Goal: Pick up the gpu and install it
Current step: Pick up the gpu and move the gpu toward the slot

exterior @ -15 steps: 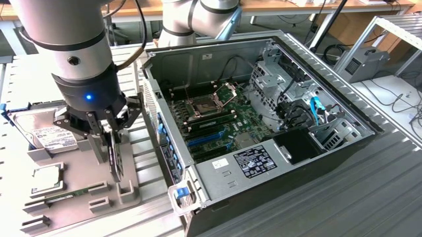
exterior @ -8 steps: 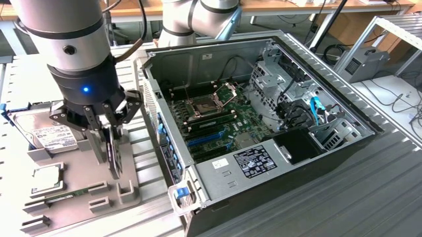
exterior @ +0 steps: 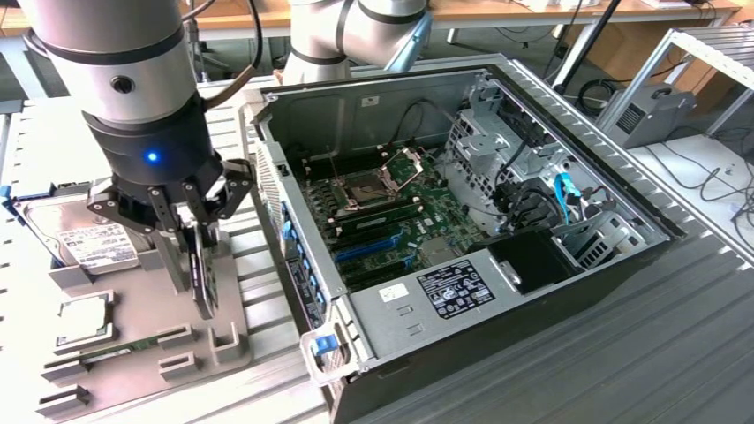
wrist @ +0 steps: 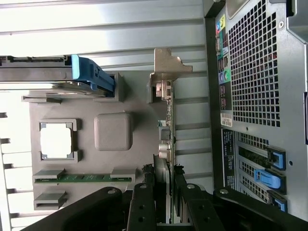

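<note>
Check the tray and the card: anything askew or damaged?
Nothing stands out. The gpu hangs on edge above the gray tray, straight, in the gripper; no damage shows.

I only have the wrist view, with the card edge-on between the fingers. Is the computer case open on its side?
Observer: Yes. In the exterior view the case lies open upward, with its motherboard exposed.
Operator: Any slots free for the card?
Observer: Blue slots show on the motherboard, and no card stands in them.
Operator: What lies flat on the tray near the arm?
Observer: The hard drive, white label up, at the exterior view's left of the fingers.
</note>
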`<state>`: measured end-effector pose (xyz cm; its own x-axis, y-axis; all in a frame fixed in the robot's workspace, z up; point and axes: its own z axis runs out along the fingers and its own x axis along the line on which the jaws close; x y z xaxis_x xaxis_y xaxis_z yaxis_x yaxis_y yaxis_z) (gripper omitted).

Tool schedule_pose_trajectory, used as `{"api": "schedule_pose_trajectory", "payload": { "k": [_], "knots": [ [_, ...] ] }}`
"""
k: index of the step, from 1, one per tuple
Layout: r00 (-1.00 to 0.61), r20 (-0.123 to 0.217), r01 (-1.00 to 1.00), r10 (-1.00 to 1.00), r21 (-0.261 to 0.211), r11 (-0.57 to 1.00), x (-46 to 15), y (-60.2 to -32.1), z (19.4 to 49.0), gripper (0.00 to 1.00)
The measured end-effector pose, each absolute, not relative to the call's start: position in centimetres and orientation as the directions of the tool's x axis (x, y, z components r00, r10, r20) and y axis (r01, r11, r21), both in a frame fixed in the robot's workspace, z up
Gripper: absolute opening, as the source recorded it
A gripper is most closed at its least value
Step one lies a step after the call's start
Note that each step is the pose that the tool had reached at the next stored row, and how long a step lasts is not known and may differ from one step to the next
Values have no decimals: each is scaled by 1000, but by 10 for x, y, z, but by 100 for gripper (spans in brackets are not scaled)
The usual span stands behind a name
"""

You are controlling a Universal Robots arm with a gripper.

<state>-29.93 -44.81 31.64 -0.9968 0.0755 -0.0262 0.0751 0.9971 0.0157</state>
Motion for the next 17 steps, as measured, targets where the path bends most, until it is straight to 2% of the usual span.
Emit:
{"api": "schedule_pose_trajectory", "payload": {
  "k": [17],
  "knots": [
    [-997, -26, 75, 76, 16, 997, -299, -448, 320, 26]
  ]
}}
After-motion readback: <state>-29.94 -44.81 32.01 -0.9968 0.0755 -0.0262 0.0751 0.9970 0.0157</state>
